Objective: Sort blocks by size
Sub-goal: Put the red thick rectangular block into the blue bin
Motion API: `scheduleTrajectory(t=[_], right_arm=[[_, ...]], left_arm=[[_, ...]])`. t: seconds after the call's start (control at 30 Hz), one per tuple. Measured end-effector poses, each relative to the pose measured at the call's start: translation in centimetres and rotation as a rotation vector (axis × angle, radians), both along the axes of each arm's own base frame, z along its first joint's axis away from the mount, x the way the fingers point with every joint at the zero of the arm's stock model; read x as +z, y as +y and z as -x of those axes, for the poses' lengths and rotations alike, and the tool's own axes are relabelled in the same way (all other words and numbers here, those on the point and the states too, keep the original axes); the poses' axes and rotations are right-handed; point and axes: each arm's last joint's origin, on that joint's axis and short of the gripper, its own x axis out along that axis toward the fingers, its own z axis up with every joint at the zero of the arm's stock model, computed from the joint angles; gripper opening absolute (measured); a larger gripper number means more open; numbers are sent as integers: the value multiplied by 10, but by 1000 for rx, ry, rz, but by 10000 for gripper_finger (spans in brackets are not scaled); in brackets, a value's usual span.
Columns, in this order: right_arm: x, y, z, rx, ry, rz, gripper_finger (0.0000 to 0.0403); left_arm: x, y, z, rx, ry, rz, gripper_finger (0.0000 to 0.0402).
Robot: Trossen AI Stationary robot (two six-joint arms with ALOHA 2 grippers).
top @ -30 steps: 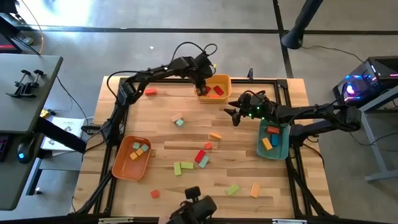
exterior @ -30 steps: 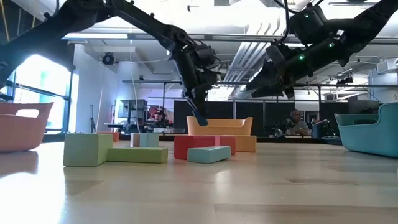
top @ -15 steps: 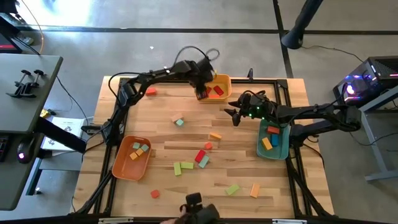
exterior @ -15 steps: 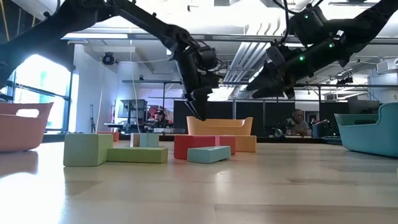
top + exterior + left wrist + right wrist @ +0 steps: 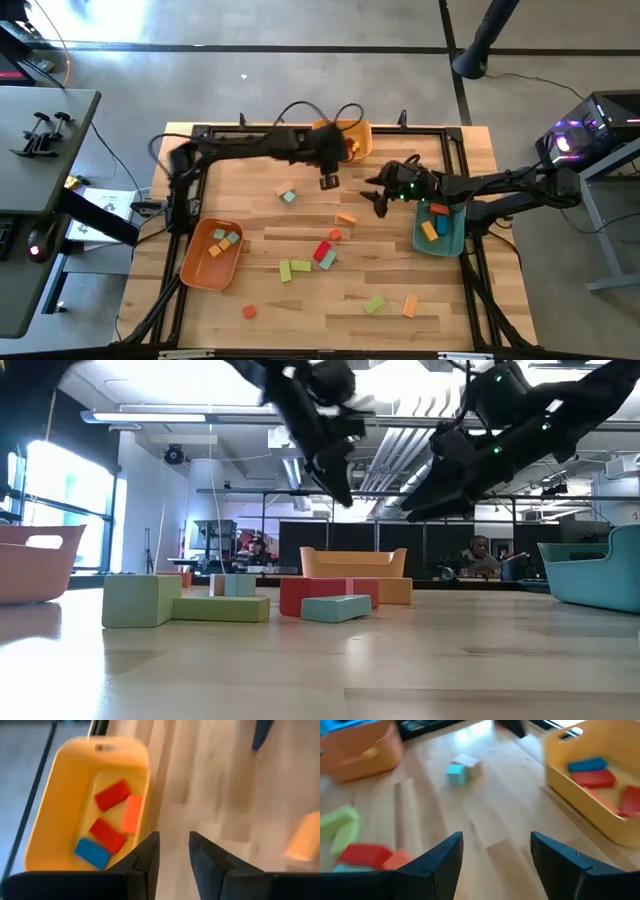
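Observation:
Painted blocks lie loose on the wooden table: a teal and a tan cube (image 5: 287,195), an orange block (image 5: 346,218), a red bar (image 5: 322,250), green bars (image 5: 293,268) and others nearer the front. Two red blocks (image 5: 112,795), an orange one (image 5: 132,813) and a blue one (image 5: 92,852) lie in the yellow tray (image 5: 55,820). My left gripper (image 5: 329,183) hangs over bare wood just in front of that tray, open by a narrow gap, with nothing between its fingers. My right gripper (image 5: 378,203) hovers open beside the teal tray (image 5: 455,240), empty.
An orange tray (image 5: 195,270) with a few small blocks stands at the near left. The teal tray holds orange, red and blue blocks. A black frame (image 5: 430,128) borders the table. Bare wood lies between the two grippers and the scattered blocks.
My left gripper stood over the yellow tray with a blue block at its fingertips. That block is gone from the fingers now. The gripper has risen and swung away from the tray toward the table's near edge. My right gripper has shifted slightly toward the near edge.

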Motion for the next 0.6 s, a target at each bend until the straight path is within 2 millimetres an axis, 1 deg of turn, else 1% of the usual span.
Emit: scheduleTrajectory(t=[0.1,0.13,0.2,0.27,0.4,0.5,0.6], right_arm=[[1,15,-3,70,0,57,226],[2,19,-4,95,-3,70,226],[2,30,-6,149,-9,97,226],[3,41,-7,205,-17,115,226],[-3,57,-10,287,1,118,226],[-10,69,-14,426,5,121,226],[-17,81,-21,504,-20,107,226]], left_arm=[[-5,-29,17,-91,-174,10,78],[-10,-39,24,-128,-216,9,76],[-25,-57,39,-183,-247,-2,74],[-38,-70,53,-199,-276,-23,74],[-40,-86,75,-139,-391,-44,74],[-41,-91,87,-83,-400,-50,74],[-38,-95,94,-17,-423,-50,74]])
